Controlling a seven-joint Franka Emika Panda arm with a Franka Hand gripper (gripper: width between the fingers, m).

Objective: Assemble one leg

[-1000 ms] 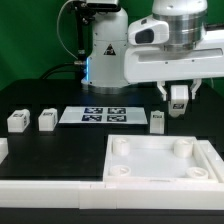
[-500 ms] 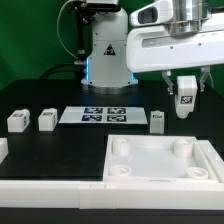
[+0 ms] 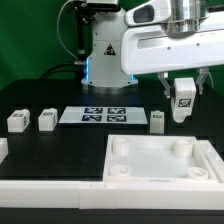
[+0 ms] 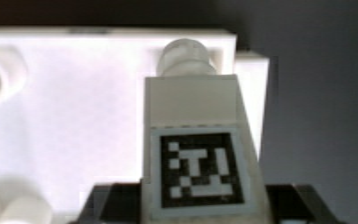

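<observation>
My gripper (image 3: 183, 92) is shut on a white leg (image 3: 182, 103) with a black-and-white marker tag and holds it in the air above the far right part of the large flat white square piece (image 3: 160, 160) with round corner sockets. In the wrist view the held leg (image 4: 197, 130) fills the middle, its tag facing the camera, and its far end points at a round corner socket (image 4: 186, 52) of the square piece (image 4: 78, 110). Three more legs stand on the table: two at the exterior view's left (image 3: 16, 121) (image 3: 46, 120) and one (image 3: 157, 122) just right of the marker board.
The marker board (image 3: 94, 116) lies on the table behind the square piece. The robot's base (image 3: 103, 50) stands at the back. A white rail (image 3: 50, 189) runs along the table's front edge, with a white block at the far left edge (image 3: 2, 150).
The gripper with the leg moved up and toward the exterior view's right a second ago. The other parts have not moved.
</observation>
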